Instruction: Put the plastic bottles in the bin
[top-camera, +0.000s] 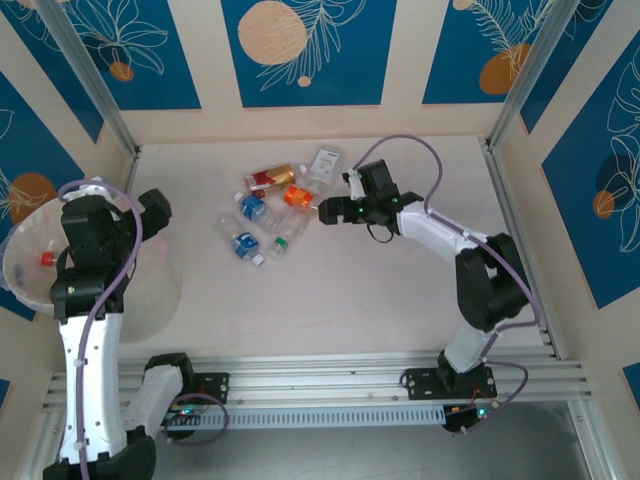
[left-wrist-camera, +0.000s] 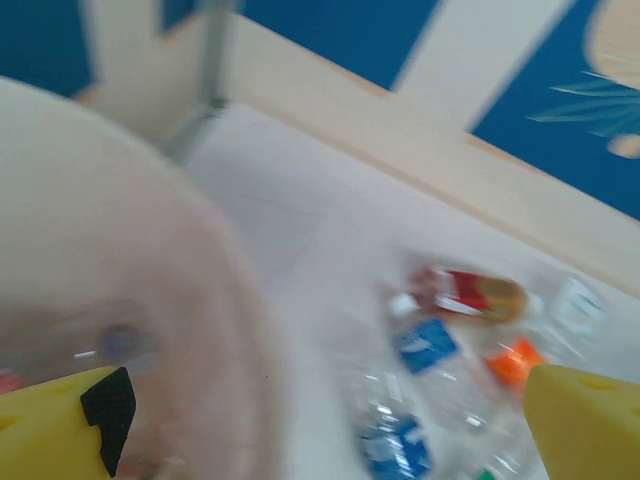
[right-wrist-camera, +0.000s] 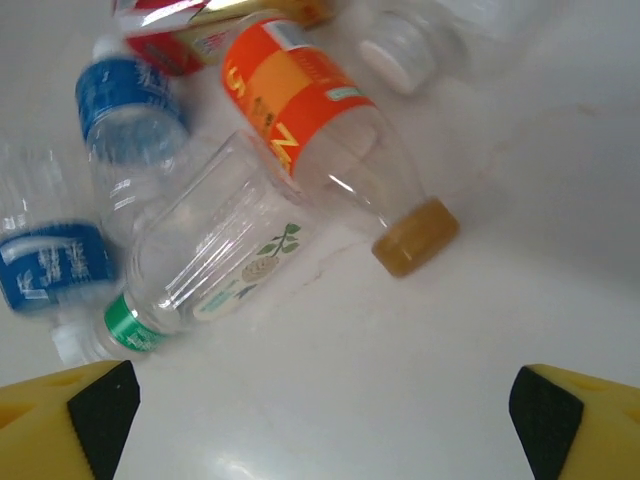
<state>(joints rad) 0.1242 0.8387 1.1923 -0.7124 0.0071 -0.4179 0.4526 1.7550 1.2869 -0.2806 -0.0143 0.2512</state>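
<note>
- the bin (top-camera: 150, 295) sits on the left side of the table (top-camera: 400, 290). the left arm (top-camera: 85, 330) bends over it.
- the left gripper (left-wrist-camera: 320, 425) is spread wide with nothing in it. in the left wrist view (very blurry) its yellow fingertips (left-wrist-camera: 60, 420) sit far apart over the bin's pale wall.
- a small red thing (top-camera: 46, 259) lies inside the bin. i cannot tell what it is.
- the plastic bottles (top-camera: 252, 208) lie in a little pile on the table, in the middle toward the back, well apart from the bin.
- the right gripper (top-camera: 325, 212) reaches to the right edge of the pile. its fingers are spread wide and hold nothing.
- just in front of it, the orange-label bottle (right-wrist-camera: 300, 110) lies on its side, with its brown cap toward the gripper.
- the green-cap bottle (right-wrist-camera: 210, 260) is clear and lies right beside the orange one, touching it.
- two blue-label bottles (right-wrist-camera: 125, 110) lie past the green-cap one, on the left in the right wrist view.
- the red-label bottle (right-wrist-camera: 170, 45) lies at the far side of the pile.
</note>
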